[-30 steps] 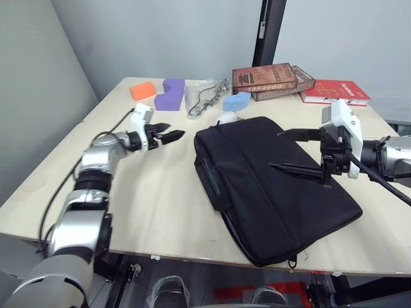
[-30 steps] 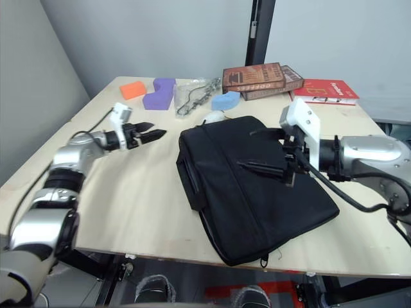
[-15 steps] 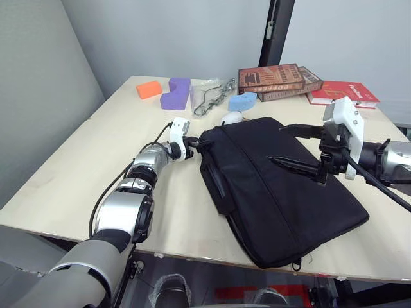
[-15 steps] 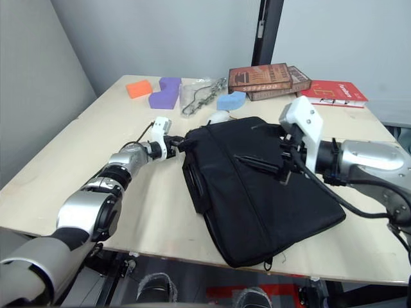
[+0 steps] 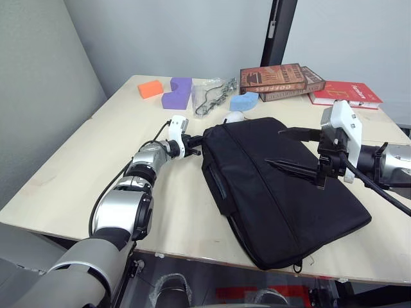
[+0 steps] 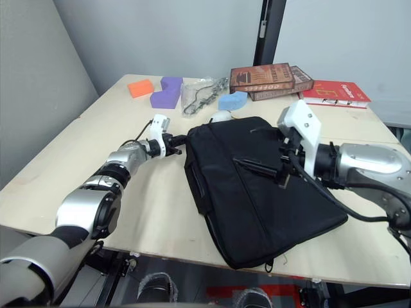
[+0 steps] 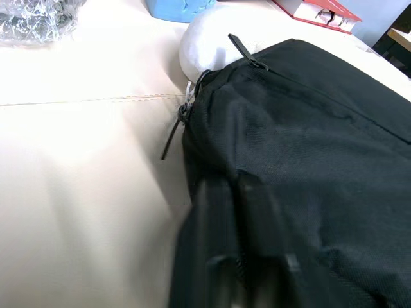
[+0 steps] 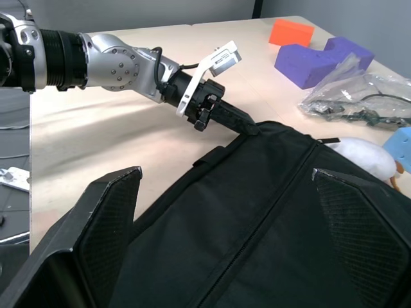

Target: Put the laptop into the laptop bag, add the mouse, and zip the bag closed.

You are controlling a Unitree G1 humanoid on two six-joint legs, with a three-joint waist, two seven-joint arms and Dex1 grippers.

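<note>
The laptop bag (image 5: pixel 282 189) lies flat on the tabletop (image 5: pixel 90 167), soft fabric. My left gripper (image 8: pixel 234 119) touches its corner, jaws clenched; the right gripper (image 5: pixel 302 154) hovers above, released. I judge the zipper pull (image 7: pixel 174 133) the best hold.

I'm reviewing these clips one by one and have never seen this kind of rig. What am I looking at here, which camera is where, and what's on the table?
It is a two-armed humanoid robot. Two pictures come from cameras on its head, looking down over its arms; the other two come from a camera on each wrist. On the table lies a black laptop bag. The left end effector reaches the bag's far left corner; whether it grips anything cannot be seen. The right end effector hangs open over the bag, holding nothing. Behind the bag are a white rounded object, a blue foam piece, a plastic bag of small parts, purple and orange blocks, and books.
</note>
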